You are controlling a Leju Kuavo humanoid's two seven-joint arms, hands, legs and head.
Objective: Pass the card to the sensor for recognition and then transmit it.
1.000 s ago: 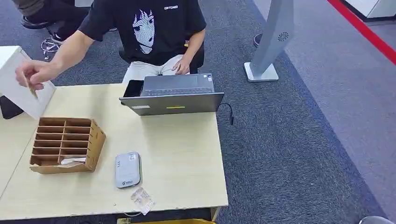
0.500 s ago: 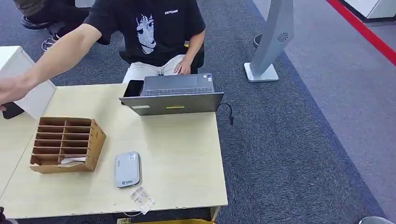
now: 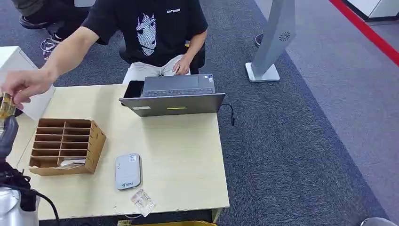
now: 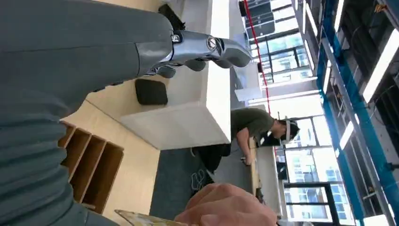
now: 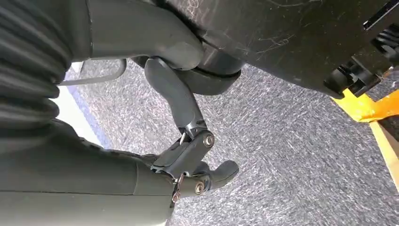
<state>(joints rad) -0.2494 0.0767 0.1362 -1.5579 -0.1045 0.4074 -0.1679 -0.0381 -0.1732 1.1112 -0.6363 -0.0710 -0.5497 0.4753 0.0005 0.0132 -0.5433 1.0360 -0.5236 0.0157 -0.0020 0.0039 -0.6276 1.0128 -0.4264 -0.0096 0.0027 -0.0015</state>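
Note:
A person's hand (image 3: 26,84) holds a yellowish card (image 3: 5,104) at the table's far left, just above my left hand (image 3: 7,134), which has risen at the picture's left edge. In the left wrist view my left hand (image 4: 197,47) has its fingers stretched out and holds nothing, while the person's hand (image 4: 230,207) brings the card (image 4: 141,219) close beside it. The grey-white sensor (image 3: 128,170) lies flat near the table's front edge. My right hand (image 5: 197,160) hangs above the carpet, fingers loose, holding nothing.
A cardboard slot organiser (image 3: 66,145) stands left of the sensor. A clear plastic sleeve (image 3: 143,202) lies at the front edge. An open laptop (image 3: 174,96) and a phone (image 3: 134,88) sit at the far side before the seated person. A white box (image 3: 23,80) stands far left.
My left arm and hand have come up into the head view at the left. The person's hand reached out past the left edge and has come back holding the card above my hand.

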